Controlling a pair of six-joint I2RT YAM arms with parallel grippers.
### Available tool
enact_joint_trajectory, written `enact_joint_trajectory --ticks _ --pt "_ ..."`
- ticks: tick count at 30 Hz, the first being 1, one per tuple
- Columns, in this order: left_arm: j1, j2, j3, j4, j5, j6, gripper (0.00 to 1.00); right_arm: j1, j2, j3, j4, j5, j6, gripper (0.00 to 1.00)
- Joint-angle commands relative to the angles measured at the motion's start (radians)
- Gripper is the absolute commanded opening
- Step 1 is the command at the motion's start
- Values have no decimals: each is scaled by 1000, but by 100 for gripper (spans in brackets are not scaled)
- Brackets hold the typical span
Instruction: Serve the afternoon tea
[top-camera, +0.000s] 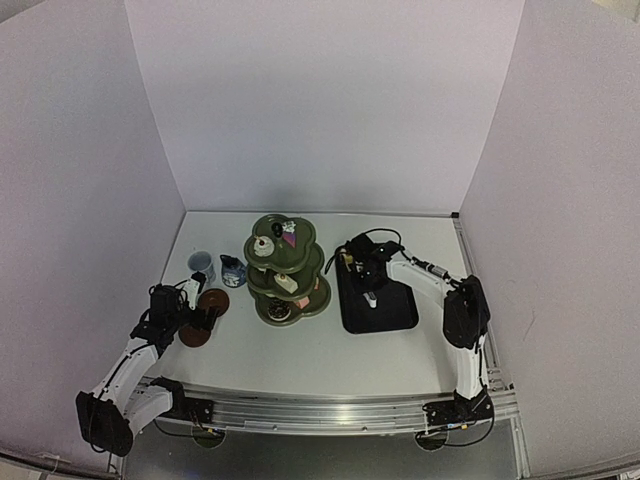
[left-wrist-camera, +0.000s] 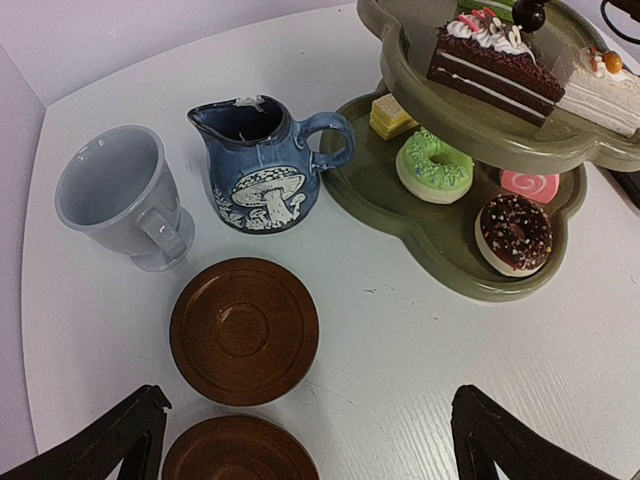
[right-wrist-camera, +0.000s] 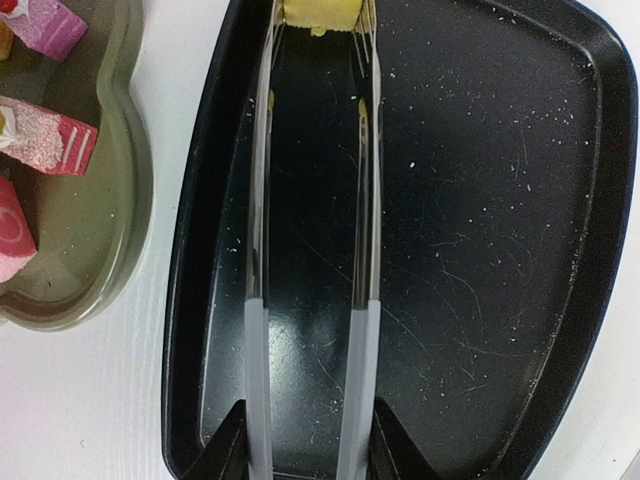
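Metal tongs (right-wrist-camera: 365, 300) are clamped between the right gripper's (right-wrist-camera: 310, 430) fingers, and a yellow pastry (right-wrist-camera: 318, 12) is pinched at the tongs' tips, over the black tray (right-wrist-camera: 480, 200) just right of the green stand (right-wrist-camera: 110, 230). Left of the stand, the left gripper (left-wrist-camera: 308, 400) is held spread wide and empty above two brown saucers (left-wrist-camera: 243, 330). Past them, the blue jug (left-wrist-camera: 262, 165) is set just beside the stand's bottom tier, the pale cup (left-wrist-camera: 120, 195) further left, and a green donut (left-wrist-camera: 435, 165) is seen on that tier.
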Motion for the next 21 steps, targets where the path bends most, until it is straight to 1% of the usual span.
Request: enact_joint_trajectory --ticks 1,3,4,6,11,14,15,19,21 --pt "5 -9 26 21 2 7 100 -4 19 53 9 0 34 25" --pt "5 -11 27 22 1 8 100 -4 8 49 9 -7 40 11" --pt "5 -11 27 22 1 7 100 -4 -6 43 9 -13 41 6" --pt "5 -12 27 22 1 6 100 -5 -44 34 7 -27 44 0" --pt "5 -5 28 19 2 4 99 -2 -197 8 -9 -55 57 0" --pt "5 -6 30 20 4 2 100 8 -308 20 -44 -55 39 0" --pt "6 -8 29 19 4 1 100 14 -345 30 -59 -57 30 0" --pt "5 -7 30 18 6 1 100 60 -476 50 -74 -147 -31 0" --pt "5 -6 29 18 7 -1 100 94 -528 57 -77 -156 -56 0"
